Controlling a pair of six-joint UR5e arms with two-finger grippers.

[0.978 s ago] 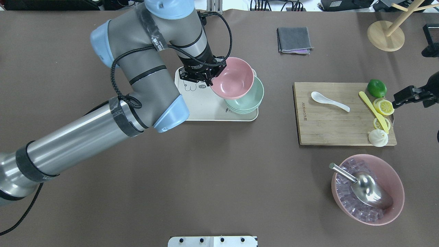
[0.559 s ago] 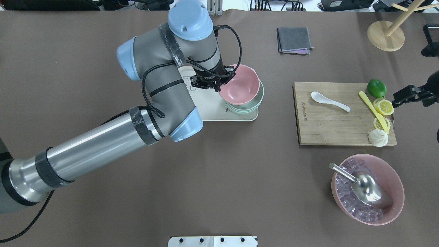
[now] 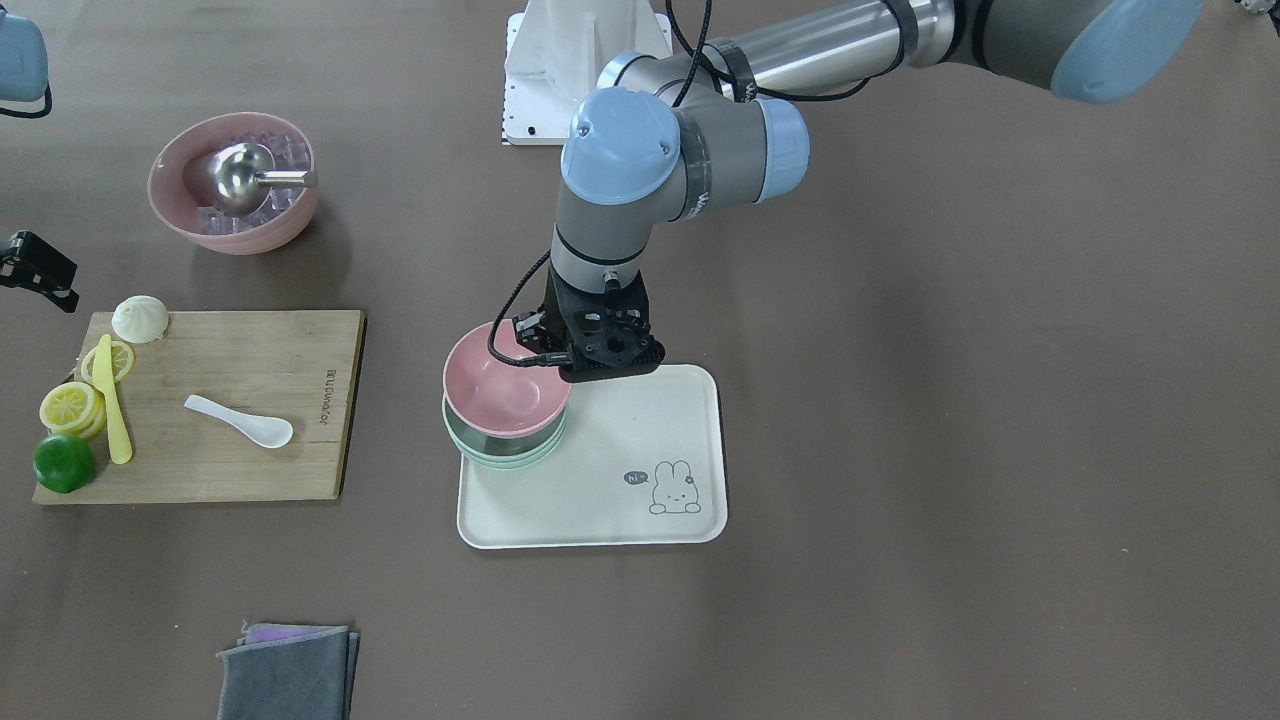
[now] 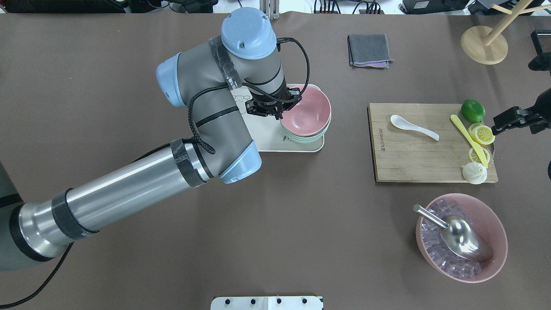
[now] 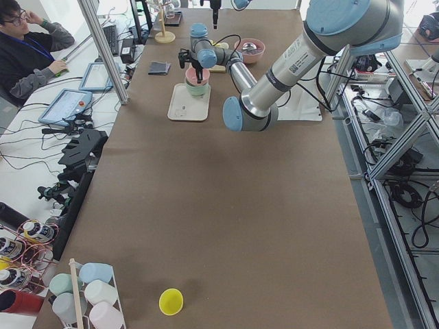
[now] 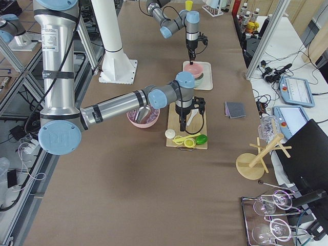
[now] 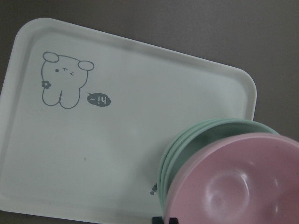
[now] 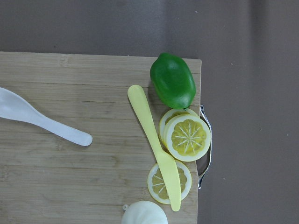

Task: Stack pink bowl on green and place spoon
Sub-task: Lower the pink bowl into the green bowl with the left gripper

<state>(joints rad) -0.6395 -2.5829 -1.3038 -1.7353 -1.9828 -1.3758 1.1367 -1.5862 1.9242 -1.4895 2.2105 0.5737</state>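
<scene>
The pink bowl (image 4: 309,113) hangs over the green stack (image 4: 301,138) at the right end of the tray (image 4: 267,144). Only a thin green crescent shows under its near edge. A second ago the bowl hung tilted and offset toward the tray's far side, with much of the green uncovered. Since then it has come across and down, but it is still tilted and held above the stack, not yet seated.

My left gripper (image 4: 279,113) is clenched on the bowl's rim, on the side facing the tray's middle. In the left wrist view its dark fingertips sit right at that rim. To my eye the stacking half is done apart from lowering the bowl and letting go. I would lower the bowl onto the stack, then open the fingers and lift straight up, so the bowl does not drag out of the stack.

The spoon (image 4: 413,127) lies untouched on the board (image 4: 413,165), well to the right of the tray. My right gripper (image 4: 501,122) hangs beyond the board's far-right edge, farther still from the tray. Its fingers are parted. Its wrist camera looks down on that end of the board, where the spoon's handle shows.
</scene>
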